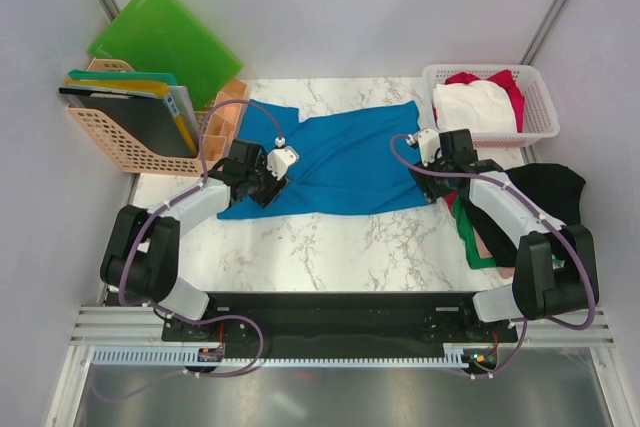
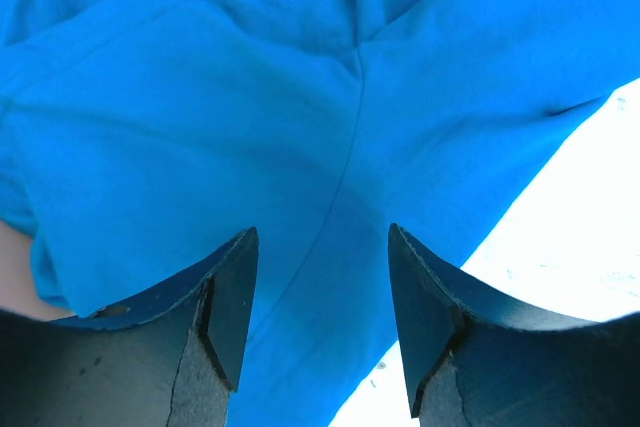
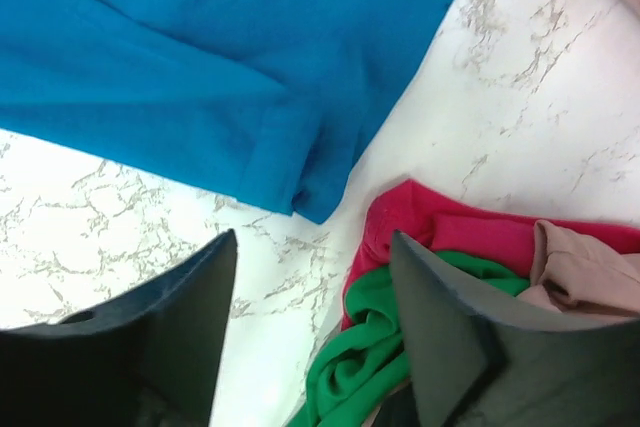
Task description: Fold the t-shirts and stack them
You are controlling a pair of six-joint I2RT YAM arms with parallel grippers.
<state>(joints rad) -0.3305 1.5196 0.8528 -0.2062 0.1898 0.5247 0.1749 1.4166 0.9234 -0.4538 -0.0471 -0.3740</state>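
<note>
A bright blue t-shirt [image 1: 340, 157] lies spread flat across the marble table. My left gripper [image 1: 268, 179] is open just above its left part, near a sleeve seam [image 2: 345, 147], holding nothing. My right gripper [image 1: 440, 162] is open and empty above bare table by the shirt's right corner [image 3: 300, 187]. A heap of red [image 3: 440, 227], green [image 3: 385, 342] and pale pink [image 3: 580, 272] t-shirts lies at the right, with a black t-shirt [image 1: 550, 192] beside it. White [image 1: 472, 107] and red t-shirts lie in the basket.
A white lattice basket [image 1: 535, 112] stands at the back right. A peach rack [image 1: 120, 142] holding folders stands at the back left, with a green plastic folder [image 1: 165, 37] leaning behind it. A small peach organiser [image 1: 225, 117] adjoins the shirt's left edge.
</note>
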